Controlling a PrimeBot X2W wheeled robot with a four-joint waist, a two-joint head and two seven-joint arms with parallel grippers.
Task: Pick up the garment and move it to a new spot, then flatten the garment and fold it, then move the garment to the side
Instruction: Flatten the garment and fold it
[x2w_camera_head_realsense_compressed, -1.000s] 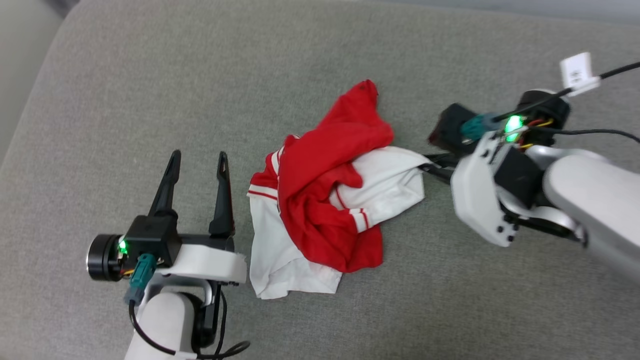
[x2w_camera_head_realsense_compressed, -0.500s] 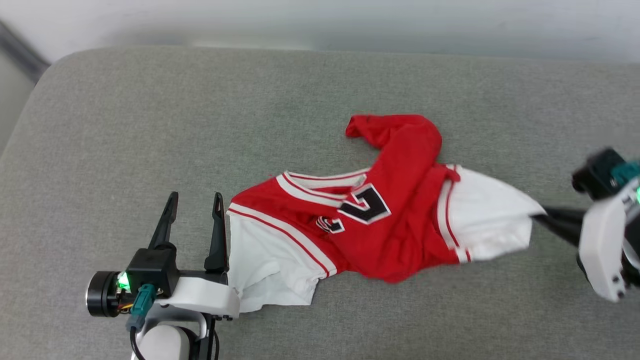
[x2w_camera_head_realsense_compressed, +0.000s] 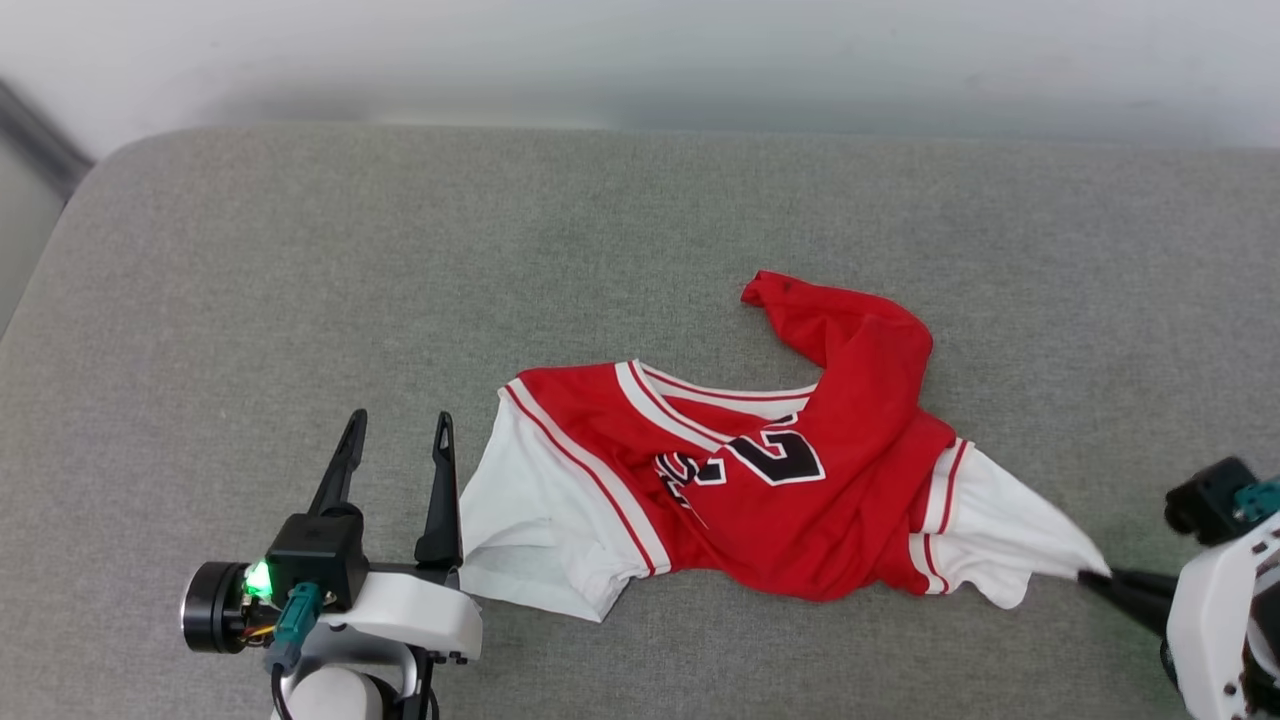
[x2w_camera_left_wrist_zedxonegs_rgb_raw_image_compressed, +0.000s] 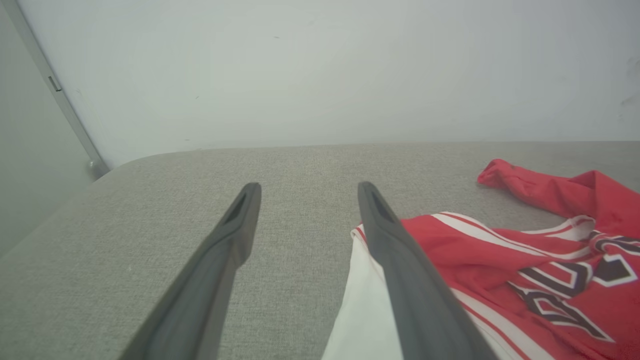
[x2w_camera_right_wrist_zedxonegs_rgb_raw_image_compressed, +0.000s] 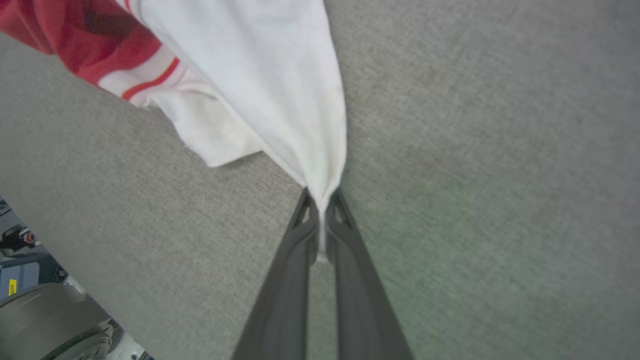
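Grey fabric surface, possibly a sofa, pale wall

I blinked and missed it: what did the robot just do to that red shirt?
The right gripper, shut on a white sleeve, dragged the garment toward the robot's right, unrolling the crumpled heap until its number showed. The left gripper stayed open beside the other sleeve, holding nothing.

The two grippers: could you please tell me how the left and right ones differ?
The left gripper stands open and holds nothing; the right gripper is shut on a white sleeve tip of the garment. The left gripper's fingers point up the head view beside one white sleeve; the right gripper's point leftward, with the other sleeve stretched to a peak. Both have long dark fingers, the right's lower over the grey cushion.
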